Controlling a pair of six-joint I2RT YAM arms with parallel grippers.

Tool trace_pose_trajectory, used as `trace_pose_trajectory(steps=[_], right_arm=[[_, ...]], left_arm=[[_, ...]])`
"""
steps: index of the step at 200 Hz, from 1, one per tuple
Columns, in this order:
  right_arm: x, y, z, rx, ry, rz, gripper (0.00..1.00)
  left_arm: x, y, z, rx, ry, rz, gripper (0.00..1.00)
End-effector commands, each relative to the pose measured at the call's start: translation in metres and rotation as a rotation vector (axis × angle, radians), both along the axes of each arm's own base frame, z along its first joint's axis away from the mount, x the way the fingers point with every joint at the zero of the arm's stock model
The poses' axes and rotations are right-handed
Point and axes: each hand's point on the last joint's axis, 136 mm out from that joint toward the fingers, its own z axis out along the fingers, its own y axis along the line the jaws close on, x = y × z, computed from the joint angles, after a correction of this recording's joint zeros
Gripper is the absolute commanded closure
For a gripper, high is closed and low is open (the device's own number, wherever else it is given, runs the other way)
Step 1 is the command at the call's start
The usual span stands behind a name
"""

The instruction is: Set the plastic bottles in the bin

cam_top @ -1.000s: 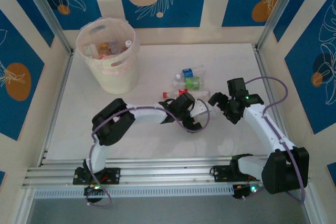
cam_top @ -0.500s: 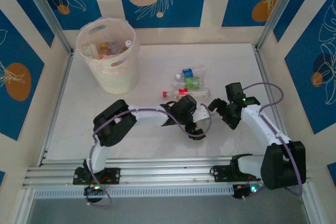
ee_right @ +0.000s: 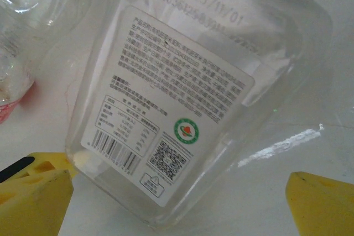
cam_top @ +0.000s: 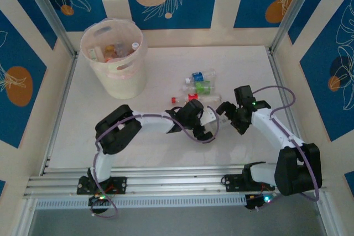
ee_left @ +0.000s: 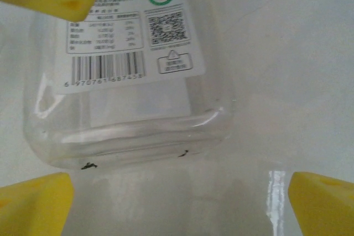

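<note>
Where the two arms reach in toward the middle of the table [cam_top: 166,62], stock reads as follows.

1. Labelled bottle [ee_left: 133,81]: clear, square-sided, lying flat with its white printed label up. In the left wrist view its long axis runs straight away from the camera, base nearest. The left claw [cam_top: 206,119] is spread wide, with its yellow pads [ee_left: 33,205] off either side of the base, apart from it.

2. Matching bottle [ee_right: 182,103]: it has the same label. Its axis slants from the lower left to the upper right of the right wrist view, base nearest. Whether it is item 1 cannot be told. The right claw [cam_top: 227,115] is spread wide, gripping nothing. A crumpled bottle [ee_right: 33,20] lies just beside it.

3. Red-capped bottle [cam_top: 193,99]: it lies roughly parallel to the far edge, cap toward the left edge, just beyond both claws.

4. Green-labelled bottle [cam_top: 202,87] and blue-labelled bottle [cam_top: 202,75]: they lie side by side next toward the far edge, with similar axes.

5. Bin [cam_top: 124,78]: upright at the far left corner, mouth open, with binned bottles [cam_top: 117,51] inside.

Room: open table surface lies between the loose group and the bin, and along the right edge. The left forearm lies across the near middle.
</note>
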Motion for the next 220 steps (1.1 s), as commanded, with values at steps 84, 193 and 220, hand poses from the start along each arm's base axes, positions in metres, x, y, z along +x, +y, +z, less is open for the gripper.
trace_pose_trajectory(steps=[84, 193, 220], right_arm=[[0.02, -0.01, -0.008, 0.038, 0.046, -0.08, 0.01], [0.036, -0.013, -0.031, 0.01, 0.086, -0.065, 0.01], [0.036, -0.012, -0.049, -0.01, 0.135, -0.053, 0.01]], left_arm=[[0.017, -0.032, -0.001, -0.11, -0.024, -0.056, 0.0], [0.004, -0.032, 0.003, -0.115, 0.021, -0.099, 0.01], [0.005, -0.031, 0.016, -0.132, 0.003, -0.087, 0.01]])
